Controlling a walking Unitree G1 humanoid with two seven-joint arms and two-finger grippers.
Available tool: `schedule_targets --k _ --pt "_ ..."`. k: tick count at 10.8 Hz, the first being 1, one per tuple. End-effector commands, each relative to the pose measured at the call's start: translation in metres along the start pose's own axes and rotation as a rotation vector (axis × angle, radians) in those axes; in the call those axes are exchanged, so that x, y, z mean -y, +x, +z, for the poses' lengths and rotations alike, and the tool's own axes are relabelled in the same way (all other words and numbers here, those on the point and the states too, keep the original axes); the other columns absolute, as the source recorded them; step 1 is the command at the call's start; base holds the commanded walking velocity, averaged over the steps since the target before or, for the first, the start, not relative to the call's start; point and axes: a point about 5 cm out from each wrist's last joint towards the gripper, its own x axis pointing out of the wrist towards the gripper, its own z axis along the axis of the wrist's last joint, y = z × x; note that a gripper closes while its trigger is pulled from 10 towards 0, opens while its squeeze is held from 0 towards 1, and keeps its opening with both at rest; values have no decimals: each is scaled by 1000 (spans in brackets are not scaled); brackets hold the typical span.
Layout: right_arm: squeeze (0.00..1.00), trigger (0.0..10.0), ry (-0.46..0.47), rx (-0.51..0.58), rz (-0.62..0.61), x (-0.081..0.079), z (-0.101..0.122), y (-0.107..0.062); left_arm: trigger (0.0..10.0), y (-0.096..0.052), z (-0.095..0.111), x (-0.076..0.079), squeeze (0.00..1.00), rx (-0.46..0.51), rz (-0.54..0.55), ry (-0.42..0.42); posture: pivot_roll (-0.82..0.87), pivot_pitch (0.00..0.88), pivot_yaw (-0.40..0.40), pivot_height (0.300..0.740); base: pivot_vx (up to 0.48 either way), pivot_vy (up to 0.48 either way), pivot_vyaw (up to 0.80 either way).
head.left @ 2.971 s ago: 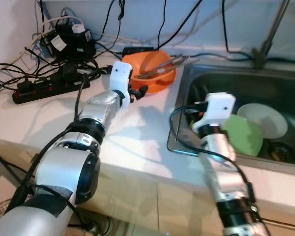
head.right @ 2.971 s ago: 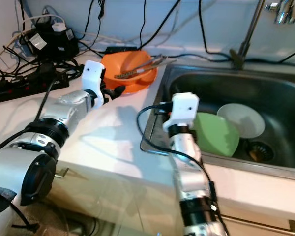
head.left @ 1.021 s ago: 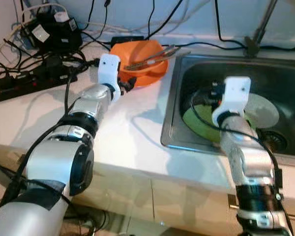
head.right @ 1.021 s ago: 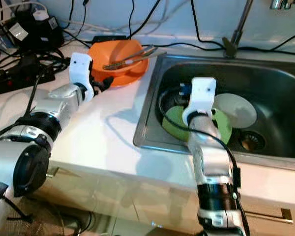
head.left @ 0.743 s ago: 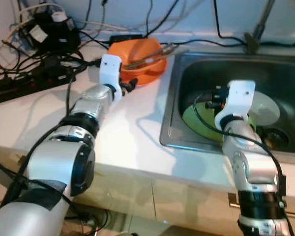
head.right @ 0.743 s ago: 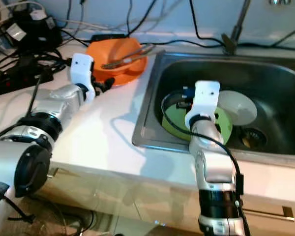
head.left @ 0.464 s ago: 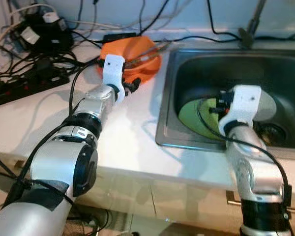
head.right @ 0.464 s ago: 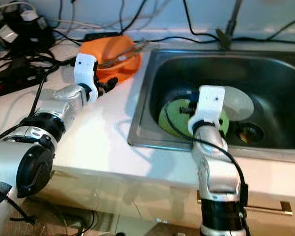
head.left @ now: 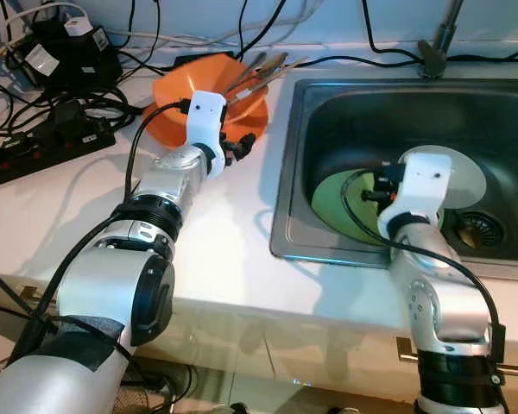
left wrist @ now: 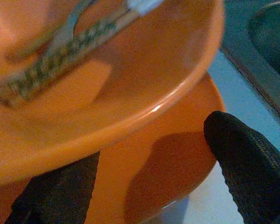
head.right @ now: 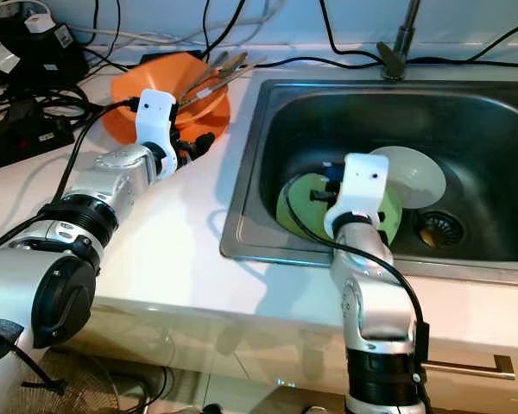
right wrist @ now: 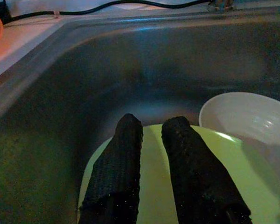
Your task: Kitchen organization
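In the stainless steel sink (head.left: 311, 95), the right gripper (right wrist: 151, 140) holds its two black fingers nearly together, a thin gap between, over the round lime-green plate (right wrist: 154, 186) beside a white plate (right wrist: 242, 116). Left of the sink, the left gripper (left wrist: 154, 168), fingers spread, reaches the orange plastic bowls (head.left: 177, 99) holding utensils (head.left: 259, 69). No readable writing.

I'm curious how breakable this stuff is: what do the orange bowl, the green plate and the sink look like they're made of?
The orange bowl looks like glossy plastic: uniform colour, soft highlight on its rim. The green plate seems matte plastic or melamine, though glazed ceramic can't be ruled out. The sink is most likely brushed stainless steel, grey with dull reflections.
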Motion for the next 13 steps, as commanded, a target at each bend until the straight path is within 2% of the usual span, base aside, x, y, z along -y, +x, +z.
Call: schedule_targets --k 1,3,5,8,10,12,13 --pt "0 10000 6 -7 19 -5 -1 2 10000 -4 -44 -5 0 -188 5 -73 -68 191 124 740 0 0 0" --pt "0 10000 8 3 19 -6 1 7 10000 -5 -33 -9 0 -160 7 -201 -35 167 120 740 0 0 0" --pt "0 10000 10 19 27 -8 4 13 10000 -6 -18 -12 0 -123 10 -286 -15 144 117 740 0 0 0" --pt "0 10000 11 31 33 -10 7 21 10000 -11 -8 -14 0 -134 -25 -328 23 139 116 740 0 0 0" --pt "0 10000 12 28 37 -12 4 21 10000 -21 -28 -11 0 -213 -47 -378 41 143 113 740 0 0 0" --pt "0 10000 13 26 46 -14 3 25 10000 -38 -46 -4 0 -269 -59 -397 66 148 103 740 0 0 0" --pt "0 10000 13 25 49 -16 3 27 10000 -43 -47 -5 0 -273 -59 -396 73 146 102 740 0 0 0"
